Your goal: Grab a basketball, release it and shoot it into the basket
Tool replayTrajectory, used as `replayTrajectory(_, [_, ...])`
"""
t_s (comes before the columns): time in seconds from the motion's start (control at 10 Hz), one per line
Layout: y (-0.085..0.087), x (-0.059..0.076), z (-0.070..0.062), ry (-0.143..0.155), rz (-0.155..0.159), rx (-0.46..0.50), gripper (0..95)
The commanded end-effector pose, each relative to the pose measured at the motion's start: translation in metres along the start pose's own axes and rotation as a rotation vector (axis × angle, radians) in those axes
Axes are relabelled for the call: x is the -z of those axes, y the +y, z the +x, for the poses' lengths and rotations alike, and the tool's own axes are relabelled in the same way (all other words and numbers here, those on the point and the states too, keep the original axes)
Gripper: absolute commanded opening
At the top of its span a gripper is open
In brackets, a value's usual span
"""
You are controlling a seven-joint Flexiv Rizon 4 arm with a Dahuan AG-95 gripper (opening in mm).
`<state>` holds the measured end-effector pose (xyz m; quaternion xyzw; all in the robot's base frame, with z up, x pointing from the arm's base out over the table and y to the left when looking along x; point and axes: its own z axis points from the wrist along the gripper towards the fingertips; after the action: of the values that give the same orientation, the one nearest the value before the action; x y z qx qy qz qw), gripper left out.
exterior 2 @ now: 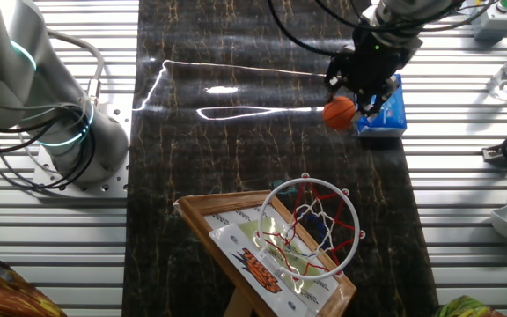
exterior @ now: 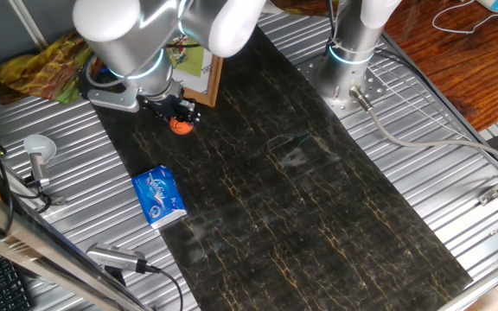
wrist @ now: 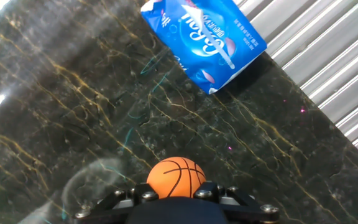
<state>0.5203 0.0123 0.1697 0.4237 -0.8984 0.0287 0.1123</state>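
Note:
The small orange basketball (exterior: 180,125) with dark seams is held between my gripper's (exterior: 178,115) black fingers, above the dark marble mat. It also shows in the other fixed view (exterior 2: 340,111) under the gripper (exterior 2: 359,88), and at the bottom of the hand view (wrist: 176,178), pressed between the jaws of the gripper (wrist: 176,198). The basket (exterior 2: 311,227), with white rim, red-and-white net and wood-framed backboard (exterior 2: 267,255), stands at the mat's end. In one fixed view only the backboard's frame (exterior: 199,73) shows behind the arm.
A blue-and-white packet (exterior: 159,196) lies at the mat's edge, also in the other fixed view (exterior 2: 385,113) and the hand view (wrist: 205,38). A second arm's base (exterior: 353,60) stands on the ribbed metal table. Cables and a white tool (exterior: 37,155) lie at the left.

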Motion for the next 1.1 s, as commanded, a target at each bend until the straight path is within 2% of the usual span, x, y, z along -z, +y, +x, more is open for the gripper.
replayTrajectory(0.1, [-0.001, 0.0, -0.001, 0.018, 0.017, 0.008, 0.0])
replayTrajectory(0.2, [-0.001, 0.0, -0.001, 0.028, 0.022, -0.027, 0.0])
replayTrajectory(0.3, [-0.001, 0.0, -0.001, 0.049, 0.04, -0.018, 0.0])
replayTrajectory(0.4, [-0.001, 0.0, -0.001, 0.09, 0.071, -0.023, 0.0])
replayTrajectory(0.9, [-0.001, 0.0, -0.001, 0.085, 0.065, 0.014, 0.0])
replayTrajectory(1.1, [-0.021, 0.006, 0.008, 0.062, 0.064, 0.02, 0.0])
